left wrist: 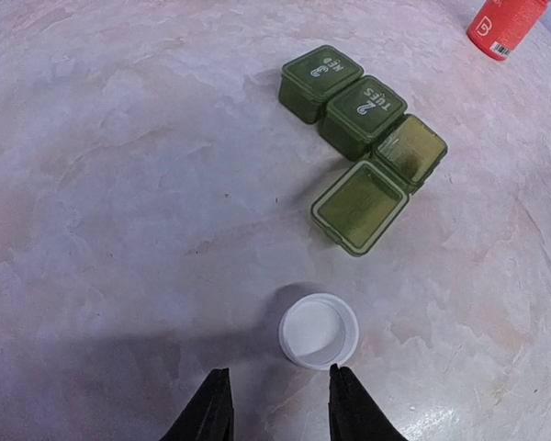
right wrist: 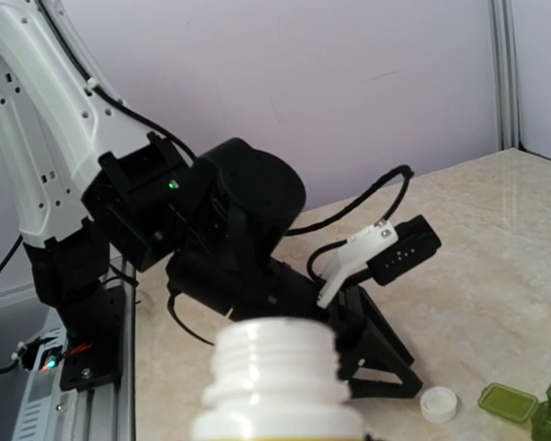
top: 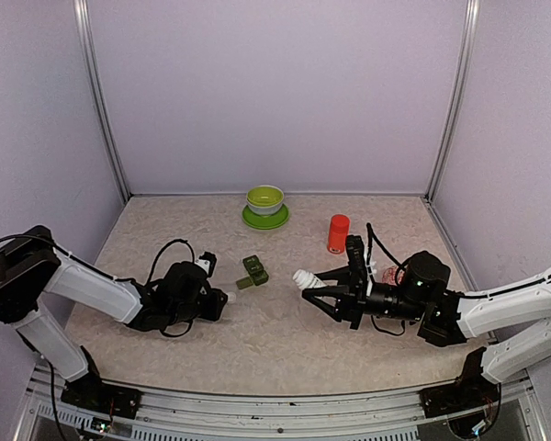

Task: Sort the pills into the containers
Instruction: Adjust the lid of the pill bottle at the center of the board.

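The containers (left wrist: 363, 110) are a dark green strip of three on the table. Two compartments are lidded. The one nearest my left gripper stands open, its lid (left wrist: 360, 207) folded out flat. A white cap (left wrist: 319, 329) lies hollow side up just ahead of my left gripper (left wrist: 277, 372), which is open with nothing between its fingers. My right gripper (top: 323, 286) is shut on a white bottle (right wrist: 275, 381) with a bare threaded neck. It holds the bottle (top: 305, 277) on its side, mouth toward the containers (top: 253, 271). No pills are in view.
A red bottle (top: 338, 233) stands upright behind my right gripper. A lime-green bowl on a saucer (top: 265, 204) sits at the back middle. The left arm (right wrist: 239, 230) fills the middle of the right wrist view.
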{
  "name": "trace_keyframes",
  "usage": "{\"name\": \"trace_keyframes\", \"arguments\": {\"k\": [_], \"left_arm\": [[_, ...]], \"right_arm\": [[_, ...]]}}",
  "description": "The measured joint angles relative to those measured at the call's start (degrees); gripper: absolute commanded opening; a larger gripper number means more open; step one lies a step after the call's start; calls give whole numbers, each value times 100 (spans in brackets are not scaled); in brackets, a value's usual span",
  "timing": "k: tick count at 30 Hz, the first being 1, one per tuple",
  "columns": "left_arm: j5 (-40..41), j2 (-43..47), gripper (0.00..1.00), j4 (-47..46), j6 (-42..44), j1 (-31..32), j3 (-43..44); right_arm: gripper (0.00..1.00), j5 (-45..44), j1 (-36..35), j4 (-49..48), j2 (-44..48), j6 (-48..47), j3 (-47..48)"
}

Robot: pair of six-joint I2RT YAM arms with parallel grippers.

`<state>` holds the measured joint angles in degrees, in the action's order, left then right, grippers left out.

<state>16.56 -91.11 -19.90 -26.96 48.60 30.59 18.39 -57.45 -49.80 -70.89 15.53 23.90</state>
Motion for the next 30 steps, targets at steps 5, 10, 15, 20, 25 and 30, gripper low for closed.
{"name": "trace_keyframes", "arguments": {"k": [5, 10, 15, 20, 25, 30], "left_arm": [[-70, -136, 35, -9, 0, -42, 55], [-90, -236, 35, -26, 7, -68, 131], [-90, -407, 34, -22, 17, -68, 162], [-83, -398, 34, -68, -17, -68, 96], [-20, -334, 34, -151, -50, -68, -35], [26, -225, 35, -175, -68, -116, -46]], "right_arm": [[19, 0, 0, 42, 2, 17, 0], [19, 0, 0, 70, 57, 20, 0], [19, 2, 0, 72, 57, 20, 0], [20, 0, 0, 72, 57, 22, 0], [20, 0, 0, 68, 50, 31, 0], [20, 26, 0, 63, -52, 59, 0]]}}
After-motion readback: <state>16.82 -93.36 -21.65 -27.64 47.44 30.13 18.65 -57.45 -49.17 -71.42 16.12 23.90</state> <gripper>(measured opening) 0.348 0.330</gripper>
